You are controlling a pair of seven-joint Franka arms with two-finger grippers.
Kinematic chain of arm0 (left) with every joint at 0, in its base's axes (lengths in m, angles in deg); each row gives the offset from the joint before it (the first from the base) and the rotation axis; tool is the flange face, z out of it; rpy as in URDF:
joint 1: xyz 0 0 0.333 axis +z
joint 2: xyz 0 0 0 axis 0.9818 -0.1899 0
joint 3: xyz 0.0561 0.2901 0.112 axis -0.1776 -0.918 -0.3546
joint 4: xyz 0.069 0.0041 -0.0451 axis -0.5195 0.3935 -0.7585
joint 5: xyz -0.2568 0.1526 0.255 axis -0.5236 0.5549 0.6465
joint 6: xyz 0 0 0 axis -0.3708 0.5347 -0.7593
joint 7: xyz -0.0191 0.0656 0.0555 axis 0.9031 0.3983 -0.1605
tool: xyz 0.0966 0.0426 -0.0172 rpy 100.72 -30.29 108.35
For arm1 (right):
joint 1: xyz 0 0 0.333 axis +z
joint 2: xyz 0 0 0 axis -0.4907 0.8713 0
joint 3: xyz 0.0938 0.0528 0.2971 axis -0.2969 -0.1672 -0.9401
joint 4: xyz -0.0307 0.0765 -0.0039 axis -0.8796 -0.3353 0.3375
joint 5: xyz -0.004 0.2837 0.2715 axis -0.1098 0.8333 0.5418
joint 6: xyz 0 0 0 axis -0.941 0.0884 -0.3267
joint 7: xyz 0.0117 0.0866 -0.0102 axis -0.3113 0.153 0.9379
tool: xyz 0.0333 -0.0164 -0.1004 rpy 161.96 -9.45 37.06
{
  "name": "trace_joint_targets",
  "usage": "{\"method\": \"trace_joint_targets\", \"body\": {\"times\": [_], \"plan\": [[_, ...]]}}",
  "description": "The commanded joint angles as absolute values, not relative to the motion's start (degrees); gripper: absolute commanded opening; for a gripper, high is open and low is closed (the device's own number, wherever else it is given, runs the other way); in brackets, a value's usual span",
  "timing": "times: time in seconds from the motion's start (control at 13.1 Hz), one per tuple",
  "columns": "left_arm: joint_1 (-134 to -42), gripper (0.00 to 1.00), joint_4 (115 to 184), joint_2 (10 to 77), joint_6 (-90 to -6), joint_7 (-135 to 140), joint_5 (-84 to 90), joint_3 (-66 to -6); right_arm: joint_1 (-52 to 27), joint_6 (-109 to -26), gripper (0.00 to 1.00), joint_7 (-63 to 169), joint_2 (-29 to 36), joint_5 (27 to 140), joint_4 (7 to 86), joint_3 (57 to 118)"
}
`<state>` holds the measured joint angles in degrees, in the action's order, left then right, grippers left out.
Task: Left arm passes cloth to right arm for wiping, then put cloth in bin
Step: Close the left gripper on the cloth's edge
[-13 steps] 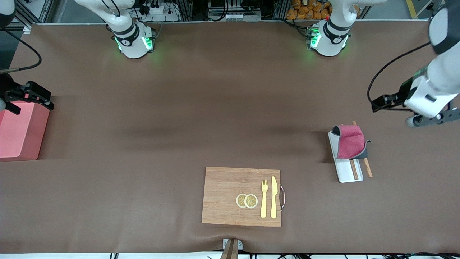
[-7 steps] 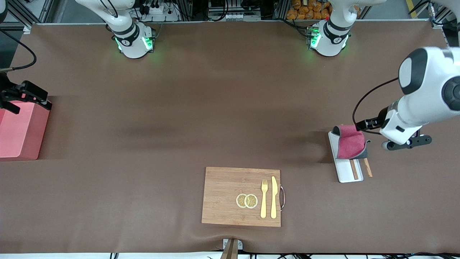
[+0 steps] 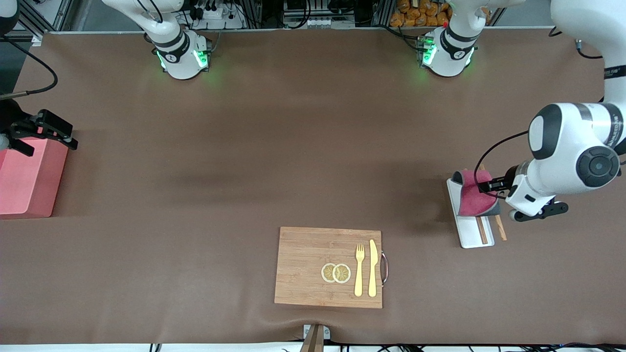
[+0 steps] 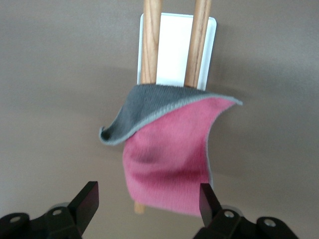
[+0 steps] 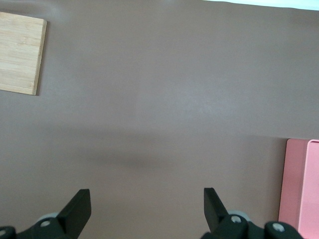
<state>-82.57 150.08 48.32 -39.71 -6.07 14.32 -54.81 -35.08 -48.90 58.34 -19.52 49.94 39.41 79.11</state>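
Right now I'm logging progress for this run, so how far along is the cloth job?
Nothing is done yet. The crimson-pink cloth with a grey reverse lies draped on the white rectangular tray and wooden chopsticks. In hand: the left hand hovers open over the cloth, not gripping it. The right hand waits open by the salmon-pink plastic bin. Left: grasping, handover, wiping, binning.

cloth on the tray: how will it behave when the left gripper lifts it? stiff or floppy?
Likely floppy: the cloth drapes over the two wooden sticks with a corner curled to show its grey reverse. Pinched at one edge, it would probably hang and unfold. It may drag the sticks lying across the white tray. The left gripper is open over it.
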Motion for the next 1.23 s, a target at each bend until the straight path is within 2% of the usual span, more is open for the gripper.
{"method": "trace_joint_targets", "body": {"times": [0.0,0.23,0.54,1.15], "plan": [[-82.1,0.85,149.8,47.1,-41.4,-6.3,14.1,-54.9,-34.7,-48.8,1.00,58.3,-20.1,49.9,40.1,79.3],[-81.9,0.78,149.6,45.7,-43.2,-6.3,14.1,-54.9,-34.6,-48.8,1.00,58.3,-20.0,49.8,40.4,79.3],[-81.3,0.61,149.4,44.2,-45.4,-5.4,14.5,-54.9,-34.7,-48.9,1.00,58.3,-19.8,49.6,40.4,79.3],[-81.2,0.36,149.2,43.8,-45.9,-5.2,14.5,-54.9,-34.3,-48.6,1.00,58.3,-19.5,49.6,40.5,79.2]]}}
